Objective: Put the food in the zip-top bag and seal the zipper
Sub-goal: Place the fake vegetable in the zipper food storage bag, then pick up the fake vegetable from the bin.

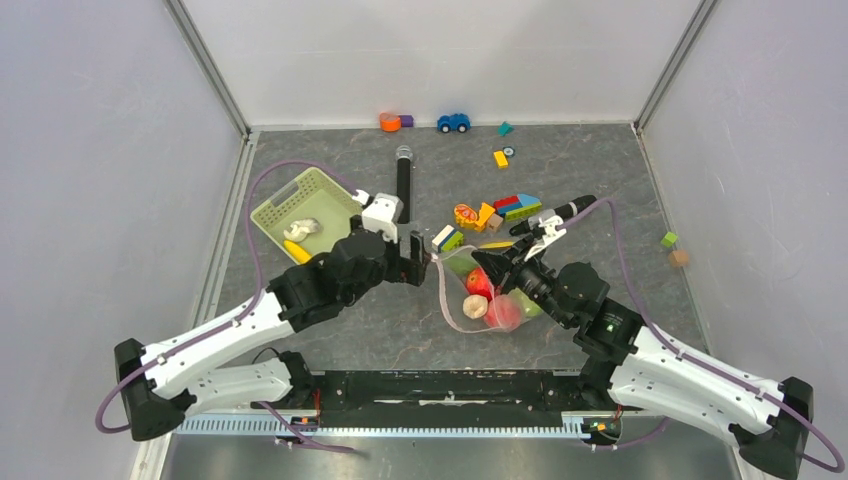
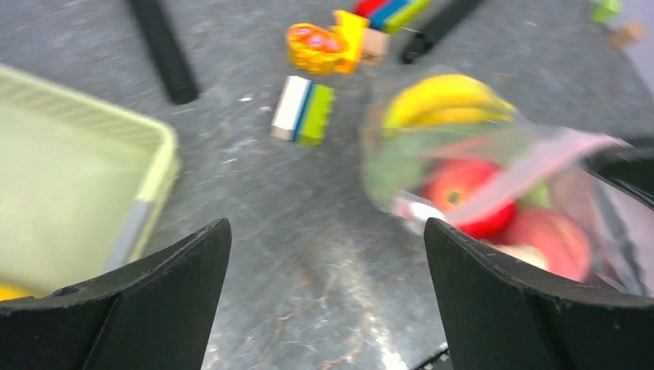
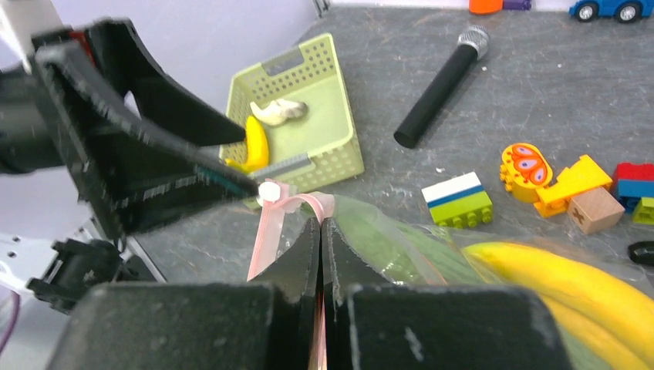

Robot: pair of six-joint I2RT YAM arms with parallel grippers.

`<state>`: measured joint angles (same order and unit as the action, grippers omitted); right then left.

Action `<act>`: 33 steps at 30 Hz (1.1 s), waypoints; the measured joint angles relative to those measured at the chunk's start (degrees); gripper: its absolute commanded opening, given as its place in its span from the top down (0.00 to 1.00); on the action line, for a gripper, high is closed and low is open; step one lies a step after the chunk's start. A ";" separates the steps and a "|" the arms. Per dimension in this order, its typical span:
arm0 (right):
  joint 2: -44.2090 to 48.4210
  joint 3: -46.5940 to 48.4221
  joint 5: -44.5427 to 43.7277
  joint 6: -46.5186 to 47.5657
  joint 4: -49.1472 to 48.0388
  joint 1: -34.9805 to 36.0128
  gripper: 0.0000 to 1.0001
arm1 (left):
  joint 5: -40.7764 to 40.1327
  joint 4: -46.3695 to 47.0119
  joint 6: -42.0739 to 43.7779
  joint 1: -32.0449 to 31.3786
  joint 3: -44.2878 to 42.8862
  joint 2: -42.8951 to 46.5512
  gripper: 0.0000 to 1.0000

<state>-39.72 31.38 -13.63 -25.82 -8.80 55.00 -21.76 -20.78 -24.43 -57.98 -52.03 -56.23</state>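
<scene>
Left tool stands released, its two black fingers spread wide with only the bare grey surface between them (nothing is held). It hangs near the middle of the surface, just beside the left end of the clear, soft plastic zip-top bag. The bag lies a little right of centre, toward the near edge.

The right tool is clenched on the bag's thin pale pink zipper strip. The strip runs out of the closed jaws to the left and ends at a small white slider. In the right wrist view one finger of the left tool comes very close to that slider; whether they touch I cannot tell.

Inside the bag lie a long yellow plastic banana, a round red toy tomato, a green leafy vegetable and a pinkish round fruit, all pressed together under the film.

A pale green plastic basket sits toward the left edge of the surface and holds a smaller yellow banana and a whitish piece (too blurred to name). Beyond the bag, toward the far edge, lie a white, blue and green building block, an orange butterfly block and a black microphone. A blue toy car stands at the far edge.
</scene>
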 measured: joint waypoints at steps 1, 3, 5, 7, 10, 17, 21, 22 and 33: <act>-0.15 0.00 0.11 0.31 0.44 0.02 1.00 | -1.70 -1.16 -0.46 0.68 -0.09 0.00 0.00; -0.52 0.00 0.07 0.83 1.29 0.02 1.00 | -4.35 -3.41 -1.62 4.02 -0.13 0.00 0.00; -0.50 0.00 0.00 1.22 1.73 0.02 1.00 | -5.38 -4.87 -2.19 8.96 -0.13 -0.13 0.00; -0.50 0.09 -0.09 1.70 2.14 0.02 1.00 | -5.22 -5.64 -2.93 15.82 -0.11 -0.59 0.00; -0.81 1.46 -0.55 3.04 4.39 0.02 1.00 | -5.49 -5.73 -3.65 24.44 -0.09 -2.40 0.00; -1.99 7.54 -1.81 6.47 7.93 0.00 0.99 | -5.46 -1.92 -3.80 38.58 0.92 -10.27 0.00; -0.22 7.65 -0.20 7.56 7.96 0.00 0.99 | -5.16 0.48 -3.61 42.62 0.92 -15.02 0.00; 0.37 7.65 0.90 7.80 7.91 0.00 0.99 | -5.16 1.42 -3.52 43.17 0.92 -15.85 0.00; 3.19 8.39 -5.42 8.15 7.08 0.07 1.00 | -3.56 8.68 -2.99 51.54 0.85 -26.73 0.00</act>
<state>-36.53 39.77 -19.05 -17.67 -1.72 55.07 -25.32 -12.10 -27.42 -6.44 -51.18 -82.96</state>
